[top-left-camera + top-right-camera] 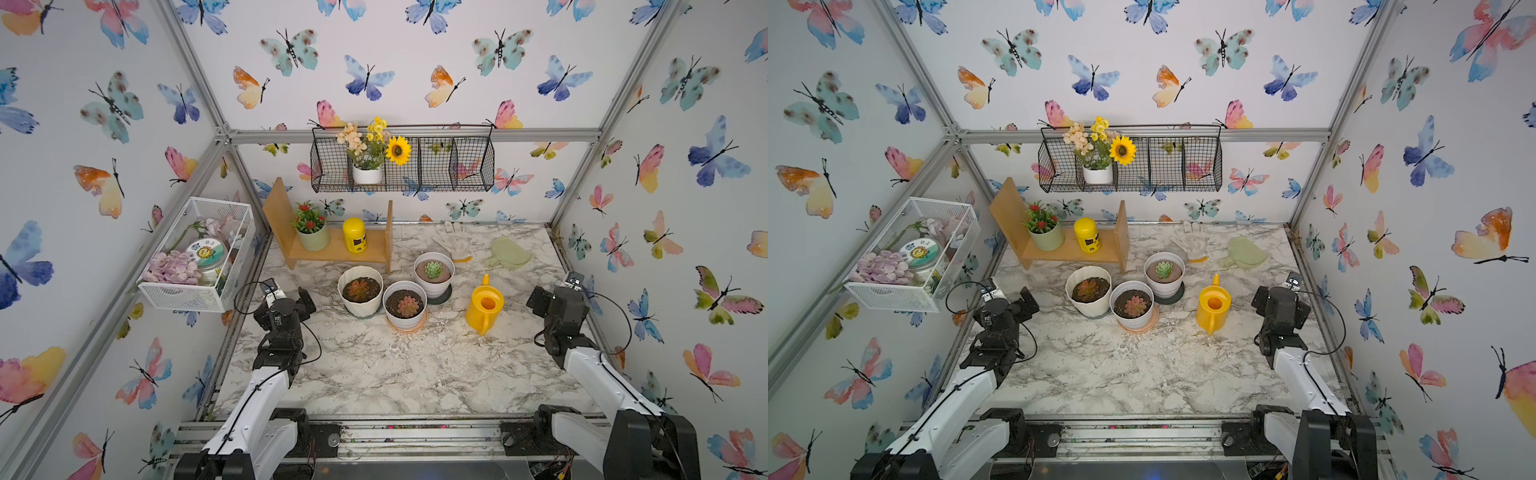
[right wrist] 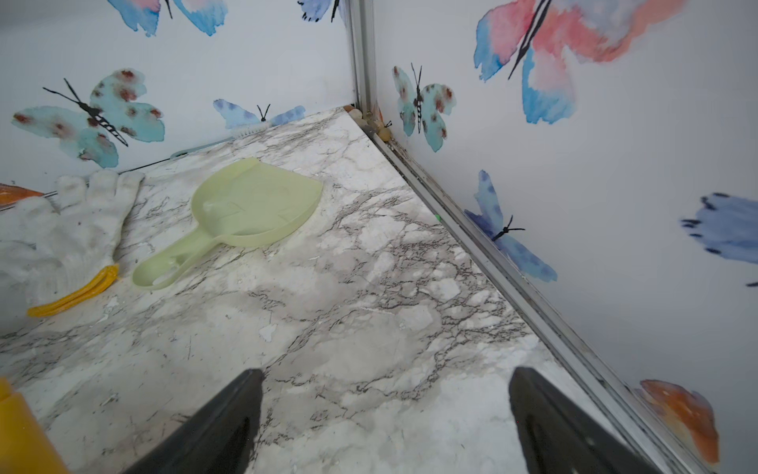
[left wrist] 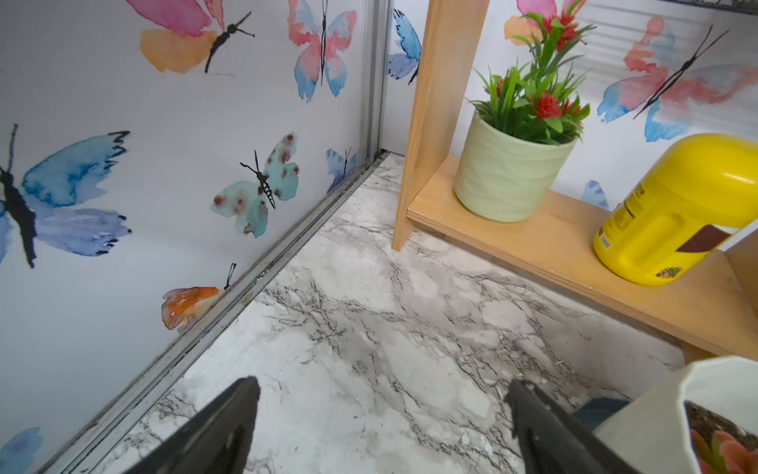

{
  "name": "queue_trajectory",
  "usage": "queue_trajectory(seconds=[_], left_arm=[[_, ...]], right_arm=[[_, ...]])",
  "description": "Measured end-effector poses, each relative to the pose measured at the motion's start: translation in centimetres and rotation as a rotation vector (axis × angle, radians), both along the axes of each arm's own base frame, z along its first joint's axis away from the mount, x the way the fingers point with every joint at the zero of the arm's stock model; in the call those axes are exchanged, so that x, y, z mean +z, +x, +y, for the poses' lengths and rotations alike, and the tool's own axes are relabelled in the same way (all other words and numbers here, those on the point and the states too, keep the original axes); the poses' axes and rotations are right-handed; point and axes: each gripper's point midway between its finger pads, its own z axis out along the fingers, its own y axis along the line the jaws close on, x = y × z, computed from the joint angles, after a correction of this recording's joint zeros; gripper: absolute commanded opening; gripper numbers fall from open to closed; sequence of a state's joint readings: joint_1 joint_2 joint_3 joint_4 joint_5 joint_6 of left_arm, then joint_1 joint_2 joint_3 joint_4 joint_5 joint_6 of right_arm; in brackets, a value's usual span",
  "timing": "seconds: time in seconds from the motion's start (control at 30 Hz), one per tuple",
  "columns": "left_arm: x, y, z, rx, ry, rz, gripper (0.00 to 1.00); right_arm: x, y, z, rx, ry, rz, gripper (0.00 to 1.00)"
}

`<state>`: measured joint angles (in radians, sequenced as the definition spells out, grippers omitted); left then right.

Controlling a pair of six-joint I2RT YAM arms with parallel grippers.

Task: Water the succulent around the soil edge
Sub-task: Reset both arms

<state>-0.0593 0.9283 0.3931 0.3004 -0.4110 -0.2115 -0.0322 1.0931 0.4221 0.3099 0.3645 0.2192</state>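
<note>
The succulent point(image 1: 358, 289) point(image 1: 1087, 289), a small orange-red rosette, sits in a ribbed cream-white pot point(image 1: 360, 306) left of centre in both top views. Dark soil point(image 1: 371, 282) fills the pot to below its rim. A yellow watering can point(image 1: 484, 306) point(image 1: 1213, 306) stands upright to the right of the pots, and nothing holds it. My left gripper point(image 1: 306, 300) point(image 3: 381, 388) hovers open over bare marble, just left of the ribbed pot point(image 3: 648, 406). My right gripper point(image 1: 535, 300) point(image 2: 385, 377) is open too, right of the can point(image 2: 16, 435), with nothing between its fingers.
A pink-red rosette in a smooth white pot point(image 1: 406, 307) and a pale green rosette point(image 1: 433, 270) stand beside the succulent. Behind them are a wooden shelf point(image 1: 332, 251) with a yellow bottle point(image 1: 354, 235), a glove point(image 1: 451, 243) and a green dustpan point(image 1: 508, 252). A white wire basket point(image 1: 195, 257) hangs at the left.
</note>
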Motion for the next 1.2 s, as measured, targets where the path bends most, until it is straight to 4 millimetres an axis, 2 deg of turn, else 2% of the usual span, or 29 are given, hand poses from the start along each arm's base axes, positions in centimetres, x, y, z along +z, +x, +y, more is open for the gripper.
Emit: queue_trajectory(seconds=[0.13,0.33,0.5,0.7,0.8,0.97,1.03,1.13,1.2], left_arm=[[-0.4,1.1,0.0,0.001,0.008,-0.019,0.99],[-3.0,0.4,0.1,0.004,0.012,-0.036,0.98],[-4.6,0.5,0.2,0.002,0.033,-0.034,0.99],[-6.9,1.1,0.0,-0.023,0.046,-0.018,0.98],[-7.1,1.5,-0.6,-0.063,0.051,-0.012,0.99],[-6.0,2.4,-1.4,-0.113,0.059,-0.054,0.99],[-6.2,2.4,-1.7,-0.137,0.065,-0.072,0.99],[-7.5,2.0,-2.1,-0.163,0.069,-0.045,0.98],[-7.4,2.2,-2.4,-0.183,0.073,-0.044,0.98]], right_arm=[[-1.0,0.3,0.1,0.007,-0.005,-0.064,0.98],[-2.9,-1.5,0.4,0.02,0.001,-0.135,0.98],[-2.5,-0.4,0.7,0.042,0.01,-0.201,0.98],[-4.7,-0.9,0.8,0.039,0.024,-0.205,0.98],[-3.8,-0.4,0.8,0.041,0.027,-0.233,0.98],[-2.3,0.9,1.5,0.072,0.016,-0.269,0.98],[-2.2,1.1,1.6,0.084,0.012,-0.269,0.98],[-2.5,1.4,2.1,0.105,0.006,-0.256,0.98],[-2.8,1.7,2.3,0.118,-0.002,-0.239,0.98]])
